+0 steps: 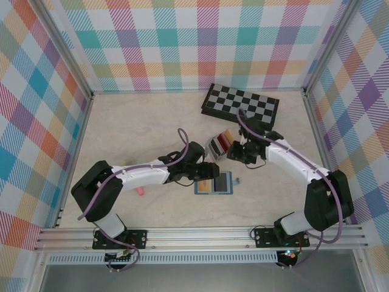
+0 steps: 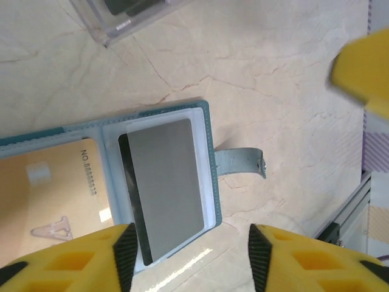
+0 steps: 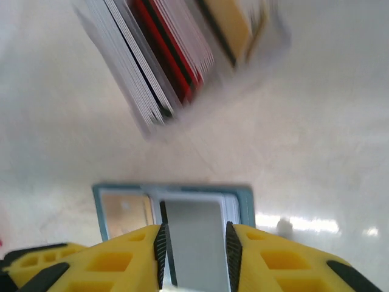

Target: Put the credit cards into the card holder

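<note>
**Desk:** While both arms hang over the middle of the table, where is the card holder?

**Me:** I have the card holder (image 1: 214,182) lying open and flat between my two arms, just at 6 o'clock from the rack (image 1: 220,145). Lying open like that, its pockets face up and a card can be slid in. Its strap (image 2: 240,163) trails loose at 3 o'clock in my left wrist view.

**Desk:** What's in it?

**Me:** A tan card (image 2: 48,188) sits in one pocket. A grey card (image 2: 164,182) lies over the neighbouring pocket, a touch askew. I can't tell whether it is under the sleeve or only resting on top.

**Desk:** And the grippers?

**Me:** My left gripper (image 2: 193,252) hovers at the grey card's 11 o'clock end, fingers spread wide with nothing pinched. I judge that leaves room to nudge the card straight. My right gripper (image 3: 196,243) has its jaws narrowly apart, and the grey card shows framed between the pads. They don't pinch its edges but merely hang in the air.

**Desk:** The other credit cards?

**Me:** They stand on edge in the rack, a red card (image 3: 159,48) among pale ones. Standing upright leaves a top edge for fingers to take. The chessboard (image 1: 241,102) at 1 o'clock and the pink stick (image 1: 140,191) at 9 o'clock lie well apart from the work.
</note>
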{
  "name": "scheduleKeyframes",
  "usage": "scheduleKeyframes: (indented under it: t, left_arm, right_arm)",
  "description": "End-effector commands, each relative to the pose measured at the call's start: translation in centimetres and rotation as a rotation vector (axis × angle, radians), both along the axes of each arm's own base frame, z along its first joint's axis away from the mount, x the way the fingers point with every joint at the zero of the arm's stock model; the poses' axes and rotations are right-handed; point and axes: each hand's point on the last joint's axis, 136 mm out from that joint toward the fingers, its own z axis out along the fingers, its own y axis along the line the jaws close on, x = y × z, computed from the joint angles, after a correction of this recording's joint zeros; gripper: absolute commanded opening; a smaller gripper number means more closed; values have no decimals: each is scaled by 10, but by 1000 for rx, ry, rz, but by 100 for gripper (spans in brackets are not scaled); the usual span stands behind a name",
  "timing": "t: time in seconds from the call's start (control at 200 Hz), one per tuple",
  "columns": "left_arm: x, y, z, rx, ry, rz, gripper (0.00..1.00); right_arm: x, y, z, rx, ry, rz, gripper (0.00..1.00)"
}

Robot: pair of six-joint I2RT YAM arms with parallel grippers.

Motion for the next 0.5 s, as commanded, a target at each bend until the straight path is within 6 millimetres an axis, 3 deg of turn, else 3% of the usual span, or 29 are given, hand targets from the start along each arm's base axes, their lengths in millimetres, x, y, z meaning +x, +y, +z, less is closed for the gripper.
scheduleKeyframes:
  t: [0.0,0.22,0.345,0.495]
  left_arm:
    - [37,21,6,34,15,138,55]
    - [98,25,0,19,82,270,57]
    - [117,18,-10,21,119,284,56]
    - [125,13,-20,40,139,292,50]
  right_arm:
    - [17,-2,6,-92,-39,89,32]
    - [46,4,2,-165,-47,136,29]
    - [52,8,-1,-168,-48,159,29]
    - [56,10,-5,-176,-43,174,29]
